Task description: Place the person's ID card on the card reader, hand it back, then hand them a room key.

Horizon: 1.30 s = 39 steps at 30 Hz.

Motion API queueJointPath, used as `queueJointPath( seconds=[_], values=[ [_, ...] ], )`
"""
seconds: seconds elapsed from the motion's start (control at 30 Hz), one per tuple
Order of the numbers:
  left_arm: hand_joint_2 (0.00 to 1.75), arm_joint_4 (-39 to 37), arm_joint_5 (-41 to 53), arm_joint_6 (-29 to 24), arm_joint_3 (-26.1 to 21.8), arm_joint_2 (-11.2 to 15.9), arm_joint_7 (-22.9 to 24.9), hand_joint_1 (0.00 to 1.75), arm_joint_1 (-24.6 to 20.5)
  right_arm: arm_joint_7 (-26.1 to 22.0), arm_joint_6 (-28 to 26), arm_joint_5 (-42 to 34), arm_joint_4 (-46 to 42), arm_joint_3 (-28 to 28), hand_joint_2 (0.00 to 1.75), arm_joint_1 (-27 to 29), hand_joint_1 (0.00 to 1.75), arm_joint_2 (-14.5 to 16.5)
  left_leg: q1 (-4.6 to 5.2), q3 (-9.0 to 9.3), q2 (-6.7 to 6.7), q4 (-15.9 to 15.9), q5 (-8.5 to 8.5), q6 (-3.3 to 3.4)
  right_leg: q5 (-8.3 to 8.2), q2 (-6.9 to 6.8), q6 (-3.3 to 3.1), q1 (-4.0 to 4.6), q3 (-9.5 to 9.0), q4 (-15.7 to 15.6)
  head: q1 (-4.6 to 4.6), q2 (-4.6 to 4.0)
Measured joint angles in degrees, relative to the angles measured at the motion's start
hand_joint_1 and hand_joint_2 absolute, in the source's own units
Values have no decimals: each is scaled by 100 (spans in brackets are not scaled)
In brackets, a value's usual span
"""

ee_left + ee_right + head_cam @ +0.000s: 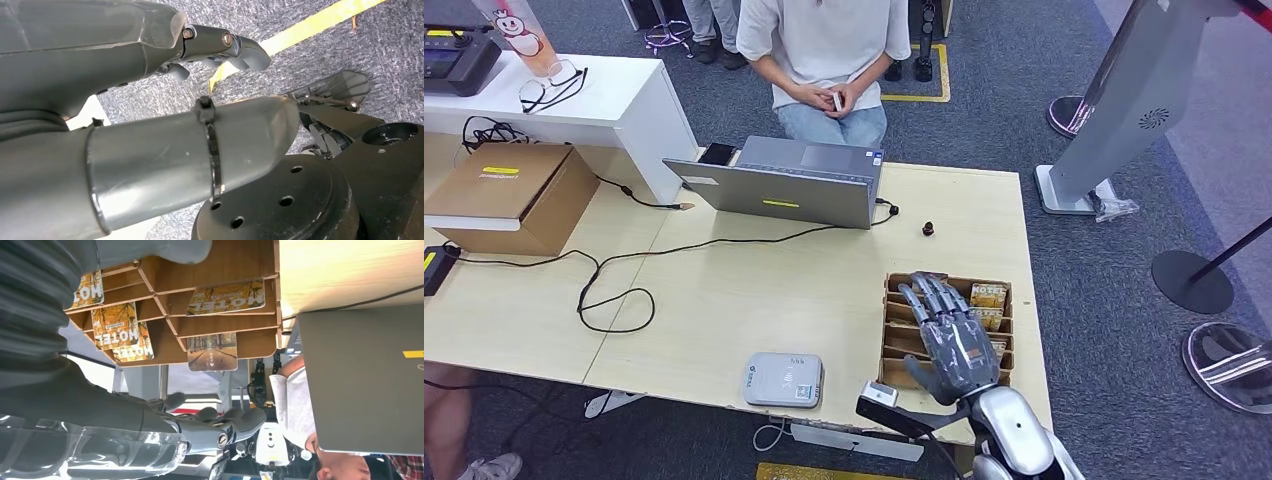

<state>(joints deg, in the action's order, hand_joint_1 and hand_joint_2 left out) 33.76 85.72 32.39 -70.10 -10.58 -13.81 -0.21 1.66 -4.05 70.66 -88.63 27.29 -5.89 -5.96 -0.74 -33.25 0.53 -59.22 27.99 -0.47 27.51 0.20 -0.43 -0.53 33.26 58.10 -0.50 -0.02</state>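
The white card reader (783,379) lies near the table's front edge. Right of it stands a wooden rack (898,292) holding several "MOTEL" room key cards (987,296). My right hand (951,340) hovers flat over the rack with its fingers stretched out and nothing in it. In the right wrist view the fingers (222,426) reach out above the rack (220,260) and its key cards (227,296). The seated person across the table holds a small white card (837,100) in both hands. My left hand (220,47) hangs beside my body over the carpet, holding nothing.
An open laptop (784,185) stands at the table's far edge, facing the person. A black cable (614,290) loops across the left half of the table. A cardboard box (514,190) and a white counter (624,100) are at the left. A small black knob (928,229) lies behind the rack.
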Motion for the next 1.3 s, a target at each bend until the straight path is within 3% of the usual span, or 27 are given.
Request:
queueJointPath(
  seconds=[0.17, 0.8, 1.17, 1.3],
  values=[
    [0, -1, -2, 10, 0, 7, 8, 0, -1, 16, -9, -80, 174, 25, 175, -114, 56, 4, 0, 0, 0, 0, 0, 0, 0, 0, 0, 0, 0, 0, 2, 0],
    [0, -127, -7, -26, 0, 76, 54, 0, -4, 94, -116, -98, 474, 33, 175, -225, 57, 4, 0, 1, 0, 0, 0, 0, 0, 0, 0, 0, 0, 0, 1, 0],
    [0, -272, -9, -72, 0, 144, 58, 0, -11, 105, -152, -159, 568, 33, 175, -249, 102, 4, 0, 1, 0, 0, 0, 0, 0, 0, 0, 0, 0, 0, 2, 0],
    [0, -309, -9, -87, 0, 167, 58, 0, -17, 116, -152, -164, 597, 33, 175, -256, 98, 4, 0, 1, 0, 0, 0, 0, 0, 0, 0, 0, 0, 0, 1, 0]
  ],
)
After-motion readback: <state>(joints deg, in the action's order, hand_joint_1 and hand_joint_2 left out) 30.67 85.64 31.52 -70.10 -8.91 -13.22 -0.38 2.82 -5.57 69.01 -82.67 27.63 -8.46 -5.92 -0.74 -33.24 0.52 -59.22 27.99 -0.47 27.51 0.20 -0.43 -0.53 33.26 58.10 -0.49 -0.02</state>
